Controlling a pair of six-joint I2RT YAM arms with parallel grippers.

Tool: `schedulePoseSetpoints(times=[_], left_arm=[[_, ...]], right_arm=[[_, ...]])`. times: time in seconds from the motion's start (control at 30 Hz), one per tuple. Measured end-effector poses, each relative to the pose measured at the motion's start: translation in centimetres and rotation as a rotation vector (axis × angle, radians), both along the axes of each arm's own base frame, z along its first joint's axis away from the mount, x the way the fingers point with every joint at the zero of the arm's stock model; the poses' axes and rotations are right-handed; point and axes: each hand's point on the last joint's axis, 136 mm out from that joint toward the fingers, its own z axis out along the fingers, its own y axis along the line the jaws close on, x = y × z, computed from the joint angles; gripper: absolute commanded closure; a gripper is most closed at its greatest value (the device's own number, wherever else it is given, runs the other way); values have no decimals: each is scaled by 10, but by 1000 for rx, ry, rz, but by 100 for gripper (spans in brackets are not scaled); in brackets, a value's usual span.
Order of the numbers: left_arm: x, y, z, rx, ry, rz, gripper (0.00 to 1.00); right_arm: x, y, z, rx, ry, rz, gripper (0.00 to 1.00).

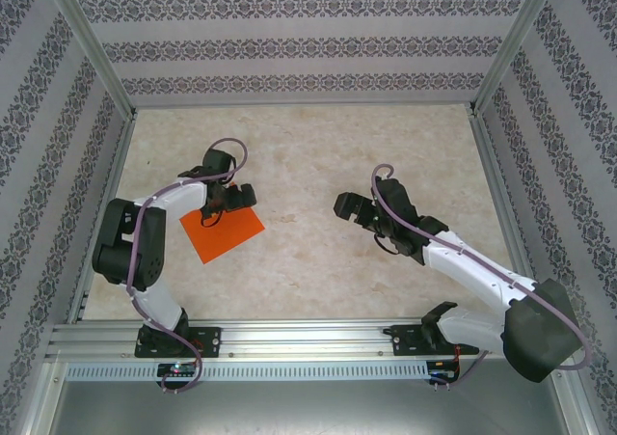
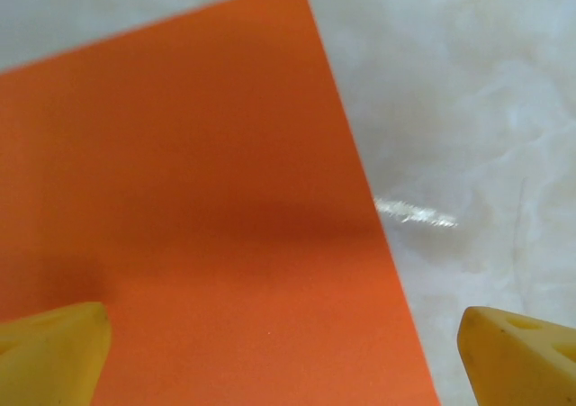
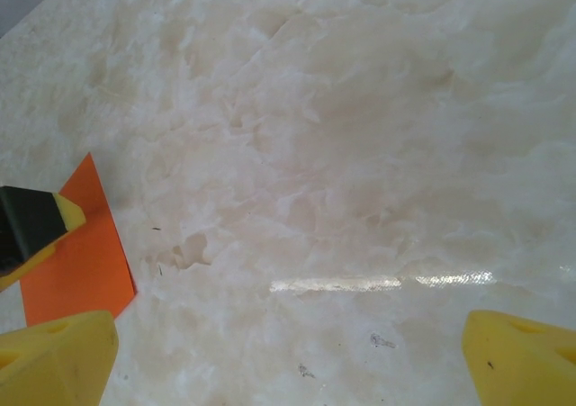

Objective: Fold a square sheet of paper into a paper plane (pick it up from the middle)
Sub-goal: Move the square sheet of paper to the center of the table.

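Observation:
The square sheet of paper is bright orange and lies flat and uncreased on the pale marbled table, left of centre, one corner pointing at the near edge. My left gripper hangs low over the sheet's far part, open. In the left wrist view its yellow fingertips stand wide apart, one over the sheet and one over bare table beside the sheet's right edge. My right gripper is open over bare table, well to the right of the sheet. The right wrist view shows the sheet's corner at far left.
Patterned walls and aluminium posts close in the table on three sides. A metal rail with both arm bases runs along the near edge. Bare marbled table lies between and beyond the two grippers.

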Motion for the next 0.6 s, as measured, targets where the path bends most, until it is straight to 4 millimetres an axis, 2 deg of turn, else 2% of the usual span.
schedulePoseSetpoints(times=[0.07,0.13,0.27,0.37,0.47,0.6], left_arm=[[-3,-2,-9,-7,16,-5,1],[-1,-4,-9,-15,6,-9,2],[4,-22,-9,-28,-26,-51,4],[8,-50,-8,-43,-55,-115,4],[11,-87,-6,-79,-87,-188,4],[2,-140,-1,-146,-109,-269,4]], right_arm=[[1,-1,0,2,0,-20,2],[2,-4,-1,9,0,-51,2],[-4,-10,-18,2,33,-85,2],[-8,-15,-27,-11,59,-106,2],[-10,-18,-30,-21,70,-122,2],[-14,-25,-36,-40,94,-151,2]])
